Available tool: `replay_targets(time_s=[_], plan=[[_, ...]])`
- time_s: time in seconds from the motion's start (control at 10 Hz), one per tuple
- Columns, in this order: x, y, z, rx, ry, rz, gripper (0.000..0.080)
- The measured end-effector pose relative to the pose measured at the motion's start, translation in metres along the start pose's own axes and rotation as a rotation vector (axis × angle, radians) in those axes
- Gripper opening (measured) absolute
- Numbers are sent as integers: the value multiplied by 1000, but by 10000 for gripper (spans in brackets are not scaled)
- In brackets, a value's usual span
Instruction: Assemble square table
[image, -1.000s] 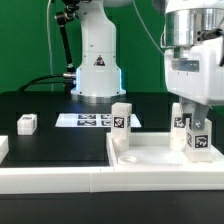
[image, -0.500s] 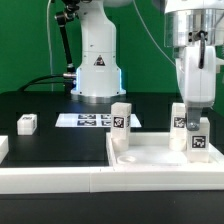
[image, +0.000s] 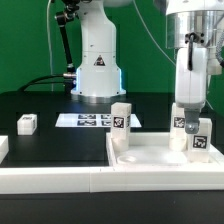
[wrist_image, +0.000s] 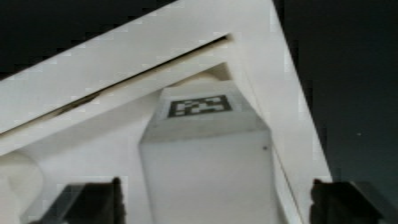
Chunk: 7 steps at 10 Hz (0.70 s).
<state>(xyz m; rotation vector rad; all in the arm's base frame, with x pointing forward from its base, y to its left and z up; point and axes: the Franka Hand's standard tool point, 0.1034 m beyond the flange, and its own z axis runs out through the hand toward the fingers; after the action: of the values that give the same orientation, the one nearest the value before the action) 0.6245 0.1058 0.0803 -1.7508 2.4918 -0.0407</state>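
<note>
Tool (image: 188, 106) hangs wide over the square tabletop (image: 150, 162), at three o'clock in the exterior view. The wrist view backs that up: both fingers (wrist_image: 89, 203) stand clear of the tagged white leg (image: 183, 121) between them, a gap on either side, nothing gripped. That leg stands upright unaided, so I'd judge it seated in its corner socket. A second leg (image: 121, 123) stands at the tabletop's eleven o'clock corner, and a third leg (image: 199, 138) just beside the tool. A loose leg (image: 27, 123) lies well apart on the dark surface (image: 50, 140), toward nine o'clock. That's probably the next fetch.
</note>
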Motion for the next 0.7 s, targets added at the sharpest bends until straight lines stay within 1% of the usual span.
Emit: replay_targets(time_s=[0.1, 0.2, 0.4, 0.7], plan=[[1, 0, 0, -2, 0, -30, 613], [2, 0, -1, -16, 2, -99, 638], [1, -1, -2, -21, -1, -307, 648], [1, -1, -2, -21, -3, -513, 649]])
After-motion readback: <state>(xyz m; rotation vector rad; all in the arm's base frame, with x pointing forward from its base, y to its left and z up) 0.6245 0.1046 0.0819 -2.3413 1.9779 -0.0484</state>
